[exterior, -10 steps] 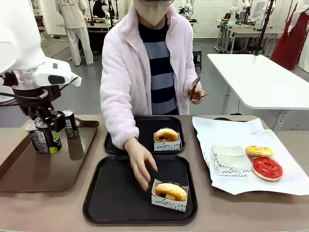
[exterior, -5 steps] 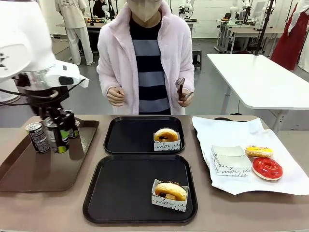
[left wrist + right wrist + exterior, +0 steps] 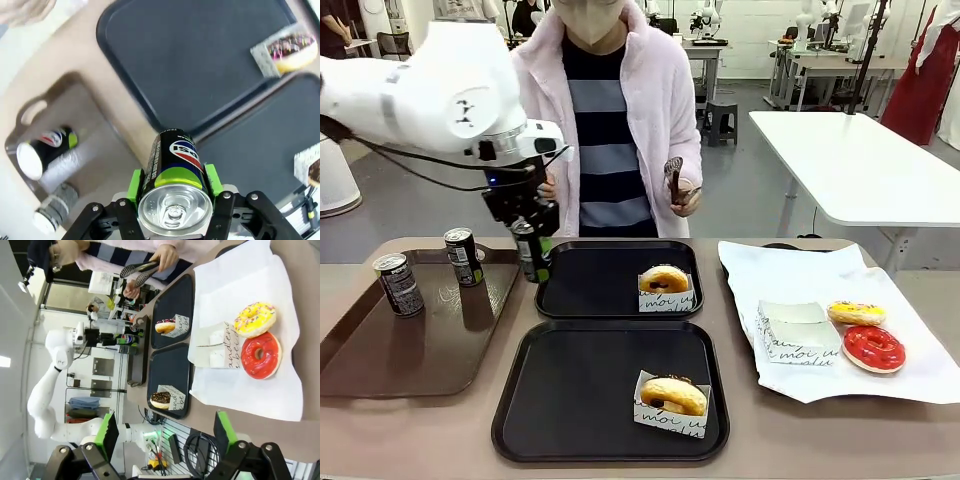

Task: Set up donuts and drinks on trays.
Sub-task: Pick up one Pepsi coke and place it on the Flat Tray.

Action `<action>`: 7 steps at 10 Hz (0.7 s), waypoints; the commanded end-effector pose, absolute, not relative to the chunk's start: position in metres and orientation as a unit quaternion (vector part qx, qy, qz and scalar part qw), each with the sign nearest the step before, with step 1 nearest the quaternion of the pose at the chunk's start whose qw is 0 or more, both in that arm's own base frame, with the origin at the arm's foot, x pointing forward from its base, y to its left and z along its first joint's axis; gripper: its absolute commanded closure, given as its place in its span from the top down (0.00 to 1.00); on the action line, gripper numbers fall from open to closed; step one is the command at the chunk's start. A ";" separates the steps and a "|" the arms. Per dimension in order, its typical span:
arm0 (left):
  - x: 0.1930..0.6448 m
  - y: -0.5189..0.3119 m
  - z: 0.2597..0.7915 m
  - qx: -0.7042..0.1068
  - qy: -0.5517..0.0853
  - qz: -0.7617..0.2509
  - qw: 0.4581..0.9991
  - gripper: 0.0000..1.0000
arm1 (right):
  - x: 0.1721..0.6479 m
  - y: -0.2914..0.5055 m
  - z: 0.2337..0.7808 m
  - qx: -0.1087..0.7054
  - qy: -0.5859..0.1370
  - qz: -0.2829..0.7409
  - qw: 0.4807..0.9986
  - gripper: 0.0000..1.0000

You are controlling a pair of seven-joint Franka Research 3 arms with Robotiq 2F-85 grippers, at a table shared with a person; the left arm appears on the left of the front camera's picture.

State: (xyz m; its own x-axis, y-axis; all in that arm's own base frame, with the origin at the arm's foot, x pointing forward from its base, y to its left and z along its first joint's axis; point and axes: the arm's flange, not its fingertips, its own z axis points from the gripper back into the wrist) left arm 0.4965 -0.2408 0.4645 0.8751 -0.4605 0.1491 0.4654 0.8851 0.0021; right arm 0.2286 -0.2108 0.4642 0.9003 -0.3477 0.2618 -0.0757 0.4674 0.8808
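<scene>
My left gripper [image 3: 533, 245] is shut on a black drink can [image 3: 532, 255] and holds it upright in the air over the strip between the brown tray and the far black tray [image 3: 582, 288]. From the left wrist, the can [image 3: 175, 175] sits between the green pads [image 3: 134, 181]. Two more cans [image 3: 398, 284] [image 3: 464, 257] stand on the brown tray. A sleeved donut [image 3: 664, 280] lies on the far tray, and another [image 3: 671, 397] on the near black tray [image 3: 570, 395]. My right gripper [image 3: 166, 422] is open and empty, high above the table.
The brown tray [image 3: 410, 355] takes up the left side. A white paper sheet [image 3: 800, 270] at the right carries a yellow donut [image 3: 856, 313], a red donut [image 3: 873, 348] and empty sleeves [image 3: 795, 335]. The person stands at the far edge holding tongs [image 3: 673, 178].
My left gripper has lifted the can off the brown tray and carried it right toward the far black tray. The person's hand has drawn back from the near tray.
</scene>
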 end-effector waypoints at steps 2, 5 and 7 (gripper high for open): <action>0.532 -0.264 0.444 -0.008 -0.079 -0.225 0.971 0.58 | 0.231 -0.210 0.465 0.517 -0.212 -0.078 0.826 1.00; 0.542 -0.270 0.408 -0.018 -0.072 -0.226 0.971 0.58 | 0.231 -0.210 0.465 0.517 -0.212 -0.078 0.826 1.00; 0.543 -0.271 0.393 -0.005 -0.073 -0.236 0.969 0.58 | 0.231 -0.210 0.465 0.517 -0.212 -0.078 0.826 1.00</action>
